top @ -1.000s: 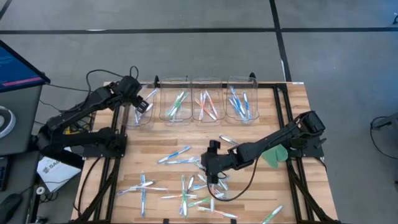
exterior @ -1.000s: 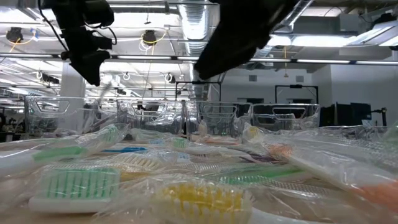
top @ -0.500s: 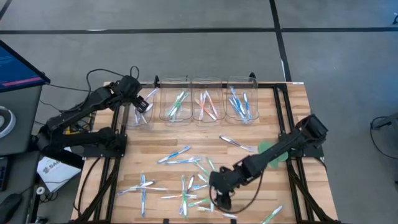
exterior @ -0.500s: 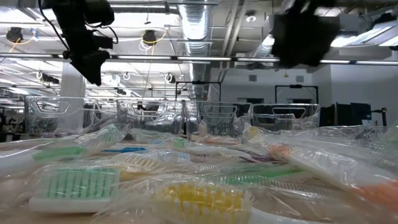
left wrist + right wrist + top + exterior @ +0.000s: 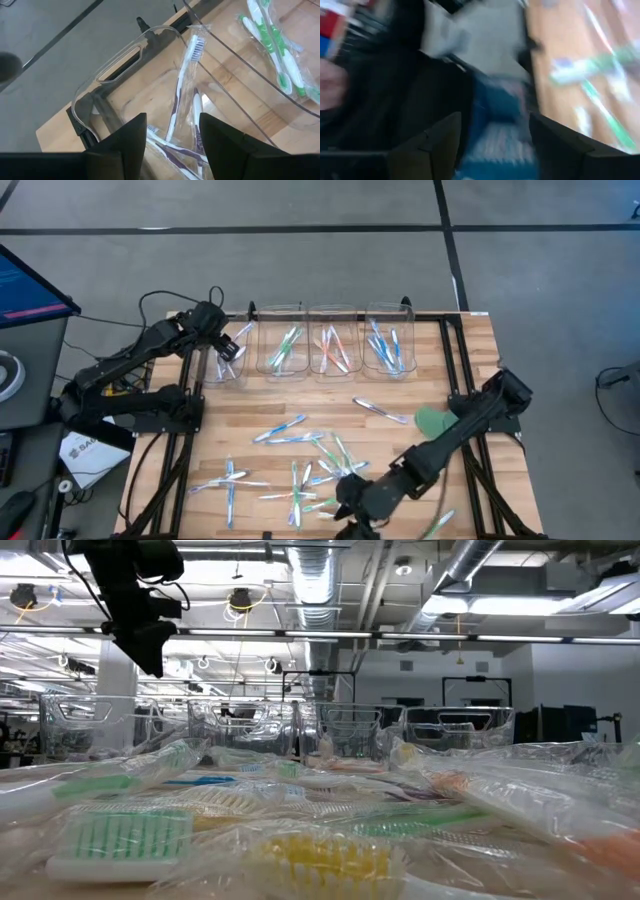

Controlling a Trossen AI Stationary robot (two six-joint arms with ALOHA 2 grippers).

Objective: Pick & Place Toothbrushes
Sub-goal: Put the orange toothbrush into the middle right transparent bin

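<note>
Many wrapped toothbrushes (image 5: 300, 480) lie scattered on the wooden table's near half; the low view shows them close up (image 5: 125, 835). Four clear bins stand in a row at the far side. My left gripper (image 5: 172, 150) is open and empty above the leftmost bin (image 5: 100, 80), which holds purple toothbrushes (image 5: 182, 90); it also shows in the high view (image 5: 232, 350). My right gripper (image 5: 358, 518) is at the table's near edge, past the scattered brushes. In its own blurred wrist view the right gripper (image 5: 495, 145) is open with nothing between the fingers.
The other bins hold green (image 5: 285, 345), orange (image 5: 332, 348) and blue (image 5: 387, 348) toothbrushes. A flat green leaf-shaped piece (image 5: 435, 423) lies at the table's right, beside the right arm. Black frame rails run along the table's left and right edges.
My right gripper has swept from the middle of the table toward the near edge, passing over the scattered toothbrushes, and has left the low view. No toothbrush has visibly moved.
</note>
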